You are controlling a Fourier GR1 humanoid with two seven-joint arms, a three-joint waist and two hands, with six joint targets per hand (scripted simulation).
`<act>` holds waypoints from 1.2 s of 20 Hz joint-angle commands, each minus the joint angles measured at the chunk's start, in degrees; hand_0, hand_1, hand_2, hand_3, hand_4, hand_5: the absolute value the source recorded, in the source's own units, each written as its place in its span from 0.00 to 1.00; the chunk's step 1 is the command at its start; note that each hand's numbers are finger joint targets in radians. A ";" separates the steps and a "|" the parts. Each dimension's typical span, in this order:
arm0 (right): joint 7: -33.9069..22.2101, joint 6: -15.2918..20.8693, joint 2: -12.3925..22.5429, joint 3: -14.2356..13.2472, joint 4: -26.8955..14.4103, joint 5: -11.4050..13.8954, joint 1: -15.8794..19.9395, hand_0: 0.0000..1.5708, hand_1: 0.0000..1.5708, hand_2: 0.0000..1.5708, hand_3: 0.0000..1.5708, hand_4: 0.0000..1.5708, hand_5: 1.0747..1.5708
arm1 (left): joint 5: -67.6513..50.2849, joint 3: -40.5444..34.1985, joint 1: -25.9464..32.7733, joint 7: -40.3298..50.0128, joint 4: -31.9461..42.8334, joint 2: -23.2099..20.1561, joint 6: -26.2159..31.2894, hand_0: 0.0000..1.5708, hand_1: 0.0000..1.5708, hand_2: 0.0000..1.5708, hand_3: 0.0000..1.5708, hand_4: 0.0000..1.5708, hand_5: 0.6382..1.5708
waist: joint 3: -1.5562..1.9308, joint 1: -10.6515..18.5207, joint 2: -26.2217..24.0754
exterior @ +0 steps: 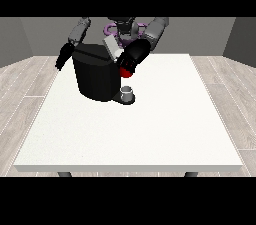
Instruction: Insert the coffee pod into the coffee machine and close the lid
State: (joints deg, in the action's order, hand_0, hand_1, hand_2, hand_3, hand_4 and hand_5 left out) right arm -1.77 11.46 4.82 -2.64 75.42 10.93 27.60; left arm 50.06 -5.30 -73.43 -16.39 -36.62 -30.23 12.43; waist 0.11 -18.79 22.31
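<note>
White table (150, 134) mostly bare; coffee machine (95, 76) near far-left edge; robot hand (132, 59) beside it, fingers indiscernible.

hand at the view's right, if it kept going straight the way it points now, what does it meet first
The hand at the view's right points down toward the coffee machine. It would probably meet the machine first, just below it, though depth is hard to judge from this view.

**White table and its load**

You are looking at a large white table (150, 134) on dark legs. The black coffee machine (95, 76) is standing on its far left part, with a small grey cup (128, 92) sitting on the machine's base.
</note>
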 commanded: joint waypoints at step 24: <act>3.24 1.09 0.72 -4.91 -10.26 -2.04 -6.72 0.00 0.00 0.00 0.00 0.00 1.00 | 0.86 1.85 9.88 1.42 -1.17 8.37 0.81 0.00 0.00 0.05 0.00 0.00 1.00 | -0.09 10.10 -12.66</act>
State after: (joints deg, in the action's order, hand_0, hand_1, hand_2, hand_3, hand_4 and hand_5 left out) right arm 0.47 12.23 5.59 -7.02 66.90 9.04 22.93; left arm 51.43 -3.92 -67.27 -14.67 -36.94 -24.52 13.24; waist 0.04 -10.80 12.60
